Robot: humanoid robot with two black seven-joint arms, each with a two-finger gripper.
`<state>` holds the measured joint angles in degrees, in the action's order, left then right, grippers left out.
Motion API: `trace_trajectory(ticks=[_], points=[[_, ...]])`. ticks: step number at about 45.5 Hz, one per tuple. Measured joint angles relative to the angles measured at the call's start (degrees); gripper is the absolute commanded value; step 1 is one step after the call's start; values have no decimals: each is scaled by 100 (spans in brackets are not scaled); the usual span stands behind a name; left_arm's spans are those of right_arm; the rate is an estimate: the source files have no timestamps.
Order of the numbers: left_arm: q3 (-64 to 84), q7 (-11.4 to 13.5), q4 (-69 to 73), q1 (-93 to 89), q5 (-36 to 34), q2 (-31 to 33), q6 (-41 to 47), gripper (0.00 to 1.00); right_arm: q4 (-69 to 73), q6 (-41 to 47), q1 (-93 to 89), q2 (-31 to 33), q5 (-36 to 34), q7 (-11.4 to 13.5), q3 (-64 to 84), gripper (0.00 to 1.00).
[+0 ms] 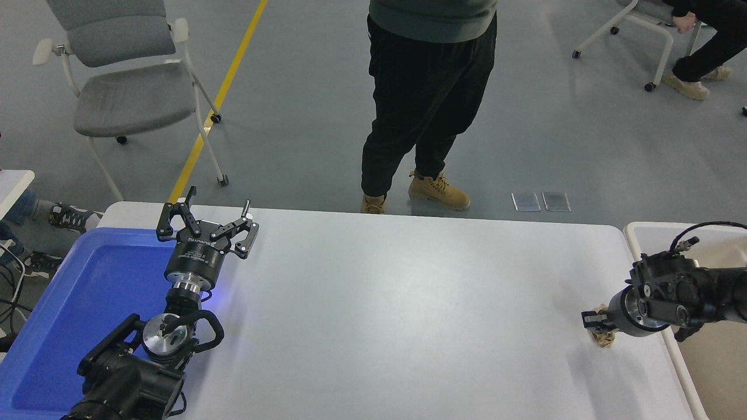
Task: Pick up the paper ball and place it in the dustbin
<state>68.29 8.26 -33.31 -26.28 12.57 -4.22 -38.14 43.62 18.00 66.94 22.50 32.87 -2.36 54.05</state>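
Observation:
The tan-brown paper ball (602, 339) is at the table's right side, close to the edge by the dustbin. My right gripper (596, 324) comes in from the right edge and is shut on the paper ball, which sticks out below the fingers. Most of the ball is hidden by the gripper. The beige dustbin (634, 234) with its white rim stands just right of the table, under my right arm. My left gripper (208, 224) is parked open at the lower left, empty.
A bright blue tray (87, 291) lies at the table's left end under my left arm. A person (429, 99) stands at the table's far side. A grey chair (125, 87) stands at the back left.

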Motion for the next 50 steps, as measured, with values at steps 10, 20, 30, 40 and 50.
trace_trajectory(ticks=[10,20,30,40,50], points=[[0,0,0,-1,0,0,0,99,450,555,859,624,4,-149,-3,0],[0,0,0,-1,0,0,0,99,1226,1344,2423,1364,75,-180,141,0],[0,0,0,0,0,0,0,99,2029,2161,4372,1822,159,-168,654,0],[0,0,0,0,0,0,0,99,2446,2512,5793,1963,187,-153,1147,0],[0,0,0,0,-1,0,0,99,2573,2631,6646,2028,197,-140,1502,0]])
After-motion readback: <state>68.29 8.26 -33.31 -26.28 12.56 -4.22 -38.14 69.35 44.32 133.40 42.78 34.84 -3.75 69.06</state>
